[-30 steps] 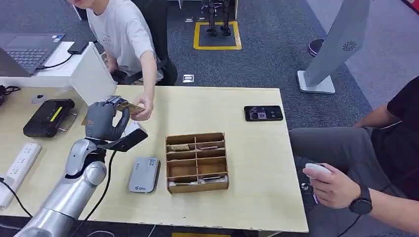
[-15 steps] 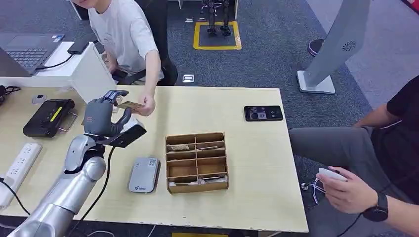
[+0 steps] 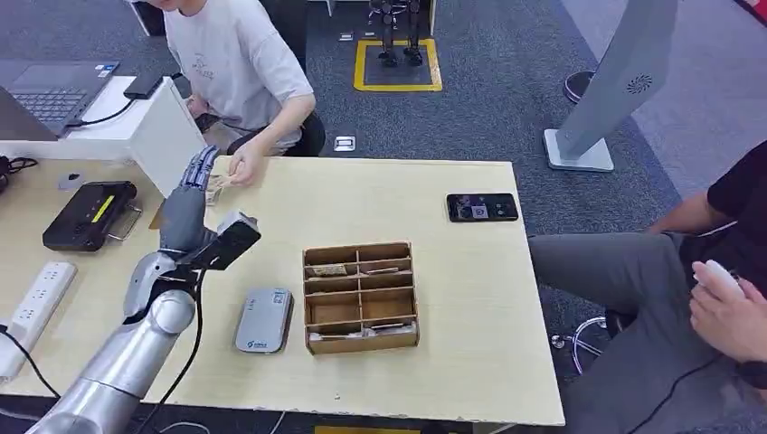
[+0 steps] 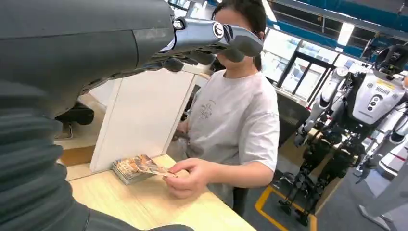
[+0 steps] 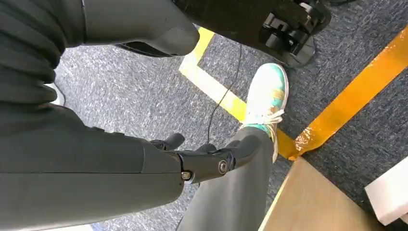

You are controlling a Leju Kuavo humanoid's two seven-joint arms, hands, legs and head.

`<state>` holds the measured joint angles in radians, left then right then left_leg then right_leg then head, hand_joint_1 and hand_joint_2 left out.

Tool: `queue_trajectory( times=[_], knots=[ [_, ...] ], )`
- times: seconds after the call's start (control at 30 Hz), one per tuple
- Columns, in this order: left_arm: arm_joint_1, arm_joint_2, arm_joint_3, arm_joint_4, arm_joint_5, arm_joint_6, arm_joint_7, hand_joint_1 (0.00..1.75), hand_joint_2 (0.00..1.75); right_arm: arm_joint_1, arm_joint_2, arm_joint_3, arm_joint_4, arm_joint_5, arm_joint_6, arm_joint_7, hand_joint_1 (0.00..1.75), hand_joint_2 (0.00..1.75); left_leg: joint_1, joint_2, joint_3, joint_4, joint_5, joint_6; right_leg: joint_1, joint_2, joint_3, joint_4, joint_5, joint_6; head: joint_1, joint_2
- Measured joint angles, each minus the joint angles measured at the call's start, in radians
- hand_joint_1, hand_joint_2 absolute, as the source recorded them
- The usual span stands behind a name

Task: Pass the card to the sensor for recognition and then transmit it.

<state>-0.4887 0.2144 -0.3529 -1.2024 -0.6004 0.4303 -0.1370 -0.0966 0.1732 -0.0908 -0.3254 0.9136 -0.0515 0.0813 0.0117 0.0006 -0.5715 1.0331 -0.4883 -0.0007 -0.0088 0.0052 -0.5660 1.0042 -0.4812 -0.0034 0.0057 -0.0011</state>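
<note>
So here the robot's left hand [image 3: 188, 206] is up over the far-left part of the table [image 3: 452, 298], fingers stretched out and apart, nothing in it. The card [image 4: 146, 165] is with the person [image 3: 237, 56] sitting across the table: their hand [image 4: 191, 176] has it pinched at the top of a small stack of cards [image 4: 129, 169] lying on the table right at the foot of a white board [image 3: 167, 136]. From the head view that spot is roughly 1 o'clock of the robot's hand and close by, which makes sense for a handover, the open palm reaching toward where the person can take things. My read is the passing part is basically done and the card is being filed onto the pile, though I can't tell if it's fully let go. The sensor [image 3: 263, 320], a flat grey reader, lies near the table's front edge at about 5 o'clock from the hand, just at 9 o'clock of the wooden divided box [image 3: 361, 296], which has a few cards in its far slots, so pick, scan and hand off all sit within one arm's sweep. The right hand [image 5: 202, 159] hangs down by the floor, fingers stretched out with gaps between them and holding nothing, next to someone's grey trouser leg [image 5: 231, 197]. A black phone [image 3: 482, 207] sits off at 3 o'clock, well apart.
</note>
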Motion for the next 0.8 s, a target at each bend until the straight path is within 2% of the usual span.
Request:
queue_trajectory(
  times=[0.1,0.2,0.27,0.33,0.43,0.5,0.6,0.7,0.8],
  knots=[
    [0.004,-0.002,0.002,-0.01,0.043,-0.017,-0.013,0.0,1.75,0.001,-0.003,0.013,-0.002,-0.014,-0.002,0.003,0.0,1.75,0.0,0.0,0.0,0.0,0.0,0.0,0.0,0.0,0.0,0.0,0.0,0.0,0.0,0.0],
    [0.031,-0.012,0.005,-0.049,0.15,-0.087,-0.046,0.0,1.75,0.006,-0.006,0.031,-0.005,-0.054,-0.014,0.011,0.0,1.75,0.0,0.0,0.0,0.0,0.0,0.0,0.0,0.0,0.0,0.0,0.0,0.0,0.0,0.0],
    [0.071,-0.017,-0.002,-0.115,0.235,-0.208,-0.076,0.0,1.75,0.01,-0.008,0.048,-0.006,-0.09,-0.023,0.012,0.0,1.75,0.0,0.0,0.0,0.0,0.0,0.0,0.0,0.0,0.0,0.0,0.0,0.0,0.0,0.0],
    [0.137,-0.012,-0.044,-0.218,0.246,-0.342,-0.124,0.0,1.75,0.017,-0.011,0.068,-0.008,-0.134,-0.029,0.018,0.0,1.75,-0.001,0.0,0.0,0.0,-0.001,0.0,0.0,0.001,0.0,0.0,0.0,0.0,0.0,0.0],
    [0.22,0.007,-0.14,-0.334,0.229,-0.422,-0.198,0.0,1.75,0.02,-0.015,0.094,-0.01,-0.167,-0.031,0.024,0.0,1.75,-0.001,0.0,-0.001,0.0,-0.002,0.001,0.0,0.001,0.0,-0.001,-0.001,0.001,0.0,0.0],
    [0.268,0.031,-0.189,-0.402,0.236,-0.434,-0.234,0.0,1.75,0.021,-0.019,0.111,-0.011,-0.19,-0.033,0.033,0.0,1.75,-0.001,0.002,-0.001,0.0,-0.003,0.001,0.0,0.002,-0.001,-0.001,-0.001,0.001,0.001,0.0],
    [0.335,0.069,-0.237,-0.497,0.161,-0.359,-0.278,0.0,1.75,0.026,-0.026,0.14,-0.013,-0.224,-0.032,0.047,0.0,1.75,0.0,0.001,-0.001,0.0,-0.003,0.0,0.0,0.001,-0.002,-0.001,-0.002,0.0,0.0,0.0],
    [0.355,0.086,-0.253,-0.547,0.109,-0.296,-0.286,0.0,1.75,0.025,-0.031,0.159,-0.014,-0.235,-0.031,0.051,0.0,1.75,0.0,0.0,-0.001,0.0,-0.003,0.0,0.0,-0.001,-0.001,0.0,-0.002,0.0,0.0,0.0],
    [0.37,0.099,-0.266,-0.58,0.093,-0.286,-0.285,0.0,1.75,0.026,-0.033,0.172,-0.014,-0.243,-0.031,0.052,0.0,1.75,0.0,0.0,-0.001,0.0,-0.002,-0.001,0.0,0.0,-0.001,0.0,-0.001,0.0,0.0,0.0]
  ],
)
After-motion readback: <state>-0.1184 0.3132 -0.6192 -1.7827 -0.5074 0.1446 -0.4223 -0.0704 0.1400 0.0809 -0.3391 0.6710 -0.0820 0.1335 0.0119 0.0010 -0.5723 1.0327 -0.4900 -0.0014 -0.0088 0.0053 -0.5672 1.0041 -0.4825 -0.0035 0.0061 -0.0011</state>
